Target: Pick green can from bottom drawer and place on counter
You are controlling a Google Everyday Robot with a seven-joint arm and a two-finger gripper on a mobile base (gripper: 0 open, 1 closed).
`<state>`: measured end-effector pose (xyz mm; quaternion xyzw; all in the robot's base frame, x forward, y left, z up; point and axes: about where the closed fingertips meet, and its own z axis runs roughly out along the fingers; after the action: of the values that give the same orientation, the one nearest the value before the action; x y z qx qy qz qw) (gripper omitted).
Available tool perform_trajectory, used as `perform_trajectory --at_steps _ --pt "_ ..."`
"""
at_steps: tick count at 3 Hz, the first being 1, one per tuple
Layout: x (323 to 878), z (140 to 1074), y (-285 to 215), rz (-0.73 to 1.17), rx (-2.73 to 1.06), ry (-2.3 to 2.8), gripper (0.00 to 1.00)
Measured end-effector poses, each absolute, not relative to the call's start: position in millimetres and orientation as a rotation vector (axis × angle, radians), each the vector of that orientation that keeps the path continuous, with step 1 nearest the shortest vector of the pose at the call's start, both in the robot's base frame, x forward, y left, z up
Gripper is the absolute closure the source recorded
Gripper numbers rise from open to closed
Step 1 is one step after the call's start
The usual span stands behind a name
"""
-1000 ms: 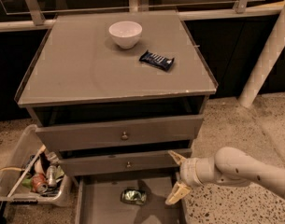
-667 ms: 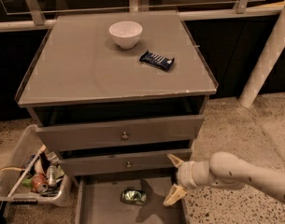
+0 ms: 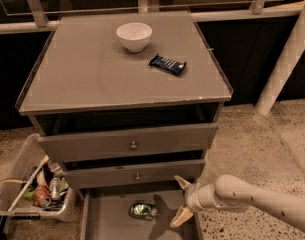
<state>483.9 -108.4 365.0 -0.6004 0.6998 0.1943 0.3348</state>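
Gripper point(image 3: 179, 200) wide and empty, below front-right corner of counter point(image 3: 92, 74), near green can point(image 3: 143, 210) lying in open bottom drawer point(image 3: 107, 220)

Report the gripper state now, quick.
Gripper: open, holding nothing, over the right side of the bottom drawer, right of the green can.

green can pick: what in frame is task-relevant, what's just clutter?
Job:
green can, lying in the open bottom drawer
counter
gripper, jaws open, right of the can at the drawer's right side

Lying about:
white bowl and snack bar, both on the counter
bin of trash on the floor, left
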Motion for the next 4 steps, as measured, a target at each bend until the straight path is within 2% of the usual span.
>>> perform_trajectory --at_steps 1,4 --pt "483.9 365.0 -108.3 0.507 -1.567 1.826 0.00" --pt "471.5 284.2 -64.7 0.761 -1.478 1.830 0.00"
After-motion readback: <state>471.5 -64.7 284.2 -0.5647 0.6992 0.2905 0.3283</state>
